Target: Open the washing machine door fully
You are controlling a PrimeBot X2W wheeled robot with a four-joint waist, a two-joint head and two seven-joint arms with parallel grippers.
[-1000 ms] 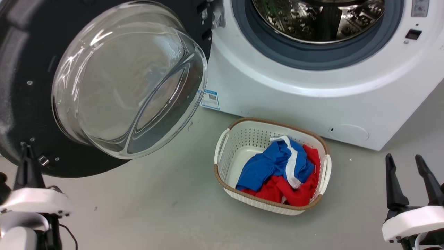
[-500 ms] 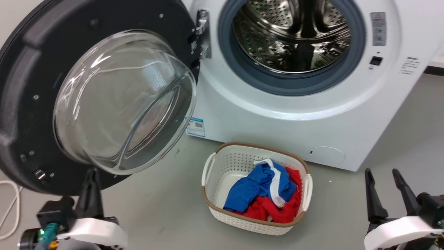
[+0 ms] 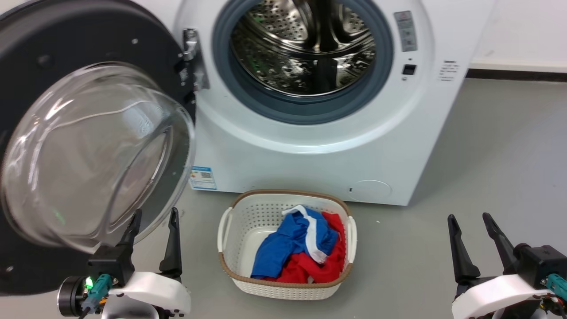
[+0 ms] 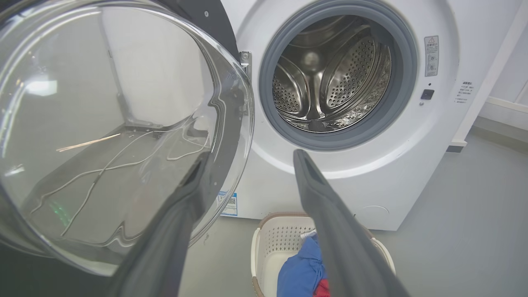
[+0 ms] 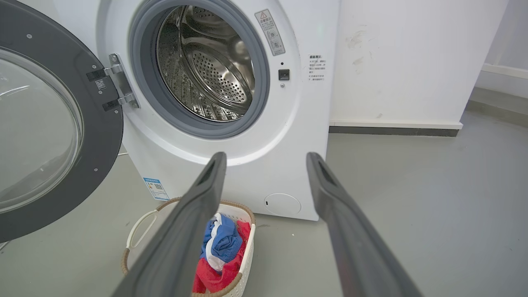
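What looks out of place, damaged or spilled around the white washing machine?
Nothing looks damaged or spilled. The large round black door with its clear glass bowl hangs wide open; the red and blue clothes lie inside the white perforated basket. Minor: grey scuff marks on the white wall, loose pale cables on the floor behind the door.

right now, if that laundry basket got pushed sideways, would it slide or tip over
The laundry basket would probably slide rather than tip: it looks low and wide on the smooth grey floor. It is likely light: perforated walls, just a few clothes inside. Those clothes lie crumpled, so they would probably flop and shift.
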